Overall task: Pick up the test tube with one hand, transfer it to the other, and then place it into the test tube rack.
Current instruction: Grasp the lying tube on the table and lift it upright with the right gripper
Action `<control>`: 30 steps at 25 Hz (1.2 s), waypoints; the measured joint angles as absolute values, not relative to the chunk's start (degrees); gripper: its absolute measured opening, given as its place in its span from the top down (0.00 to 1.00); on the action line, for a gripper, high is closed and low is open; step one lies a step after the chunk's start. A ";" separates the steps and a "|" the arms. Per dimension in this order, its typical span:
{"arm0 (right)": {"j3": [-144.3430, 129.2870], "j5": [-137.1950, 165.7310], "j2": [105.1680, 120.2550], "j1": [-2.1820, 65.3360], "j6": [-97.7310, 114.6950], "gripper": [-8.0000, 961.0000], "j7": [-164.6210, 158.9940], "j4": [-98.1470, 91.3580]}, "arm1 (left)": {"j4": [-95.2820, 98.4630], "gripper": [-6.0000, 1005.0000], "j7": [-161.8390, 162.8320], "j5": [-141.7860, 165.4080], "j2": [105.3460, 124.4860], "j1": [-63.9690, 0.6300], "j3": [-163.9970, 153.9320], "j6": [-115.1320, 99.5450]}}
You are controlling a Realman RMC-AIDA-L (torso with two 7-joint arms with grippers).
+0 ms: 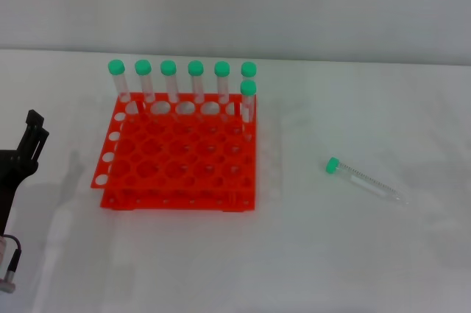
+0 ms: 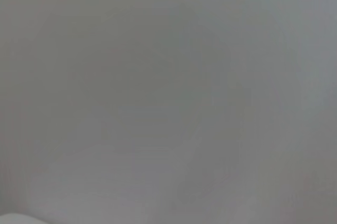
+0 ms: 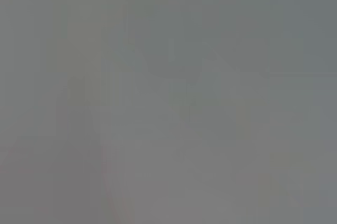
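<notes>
Left tool [image 1: 34, 126] first, in the head view: black, well to the left of the test tube rack [image 1: 176, 199], near the edge of the table [image 1: 368, 254]. Nothing seen in its grip. Open or closed: cannot tell from here. Right tool: not in sight at all.

Test tube [image 1: 364, 179] flat on the table, well to the right of the rack, touching nothing. Green cap [image 1: 333, 166] toward the rack, thin pointed tip away from it. Seven more tubes [image 1: 195, 81] standing up in the rack: six along the far row, one more just in front of that row at its right end. Plenty of free holes nearer the front.

Probably very light, stiff and smooth. Round too, so likely to roll or skid away if nudged from one side. Clear plastic by the look of it, so likely to bend a little under a hard squeeze. Best to pinch across the straight middle part, a bit nearer the cap. Not the tip: too thin and slopes away. Better to leave the other end free for the second tool to take.

Lots of bare table all around the tube, so room to come straight down on it. Watch for the tall tubes at the far side of the rack. Safer to come in high and lower into a front hole.

Left wrist view: only soft grey, nothing to make out.

Right wrist view: the same, grey blur, no tool and no tube to see.
</notes>
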State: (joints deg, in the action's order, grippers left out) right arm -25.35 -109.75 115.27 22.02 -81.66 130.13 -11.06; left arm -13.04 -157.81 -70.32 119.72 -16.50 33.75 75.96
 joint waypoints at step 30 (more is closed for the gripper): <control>-73.46 -41.69 115.27 27.27 -82.38 0.17 35.19 -100.80 | -12.87 0.13 -157.59 -70.31 119.47 -15.52 33.66 76.56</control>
